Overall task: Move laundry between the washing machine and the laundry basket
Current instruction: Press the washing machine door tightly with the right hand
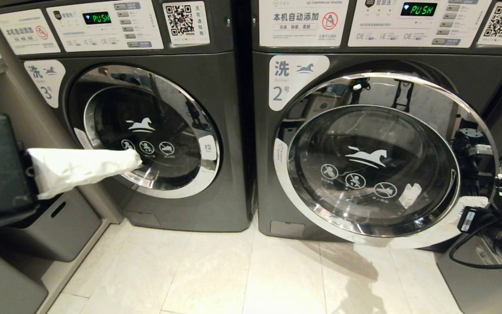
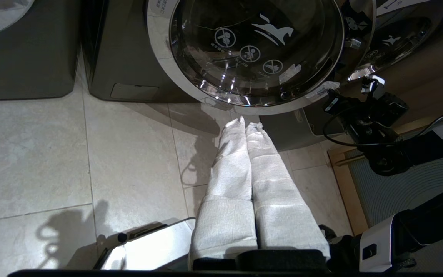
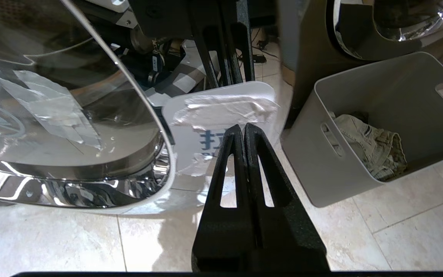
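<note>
The washing machine no. 2 (image 1: 408,61) stands on the right; its round glass door (image 1: 373,165) hangs slightly ajar. My right gripper (image 3: 243,129) has bare black fingers, shut and empty, with its tips just in front of the door's white taped pull tab (image 3: 221,111). Beside it the grey laundry basket (image 3: 360,177) holds a crumpled khaki garment (image 3: 375,146). My left gripper (image 2: 244,123), wrapped in white cloth, is shut and empty. It hovers over the floor, pointing toward that door, and reaches across machine no. 3 (image 1: 146,131) in the head view.
Machine no. 3 has its door closed. Grey storage bins (image 1: 59,226) sit under a shelf at the left. My right arm's cables (image 1: 486,257) hang over the basket (image 1: 473,283) at the right edge. Pale floor tiles (image 1: 233,270) spread in front of both machines.
</note>
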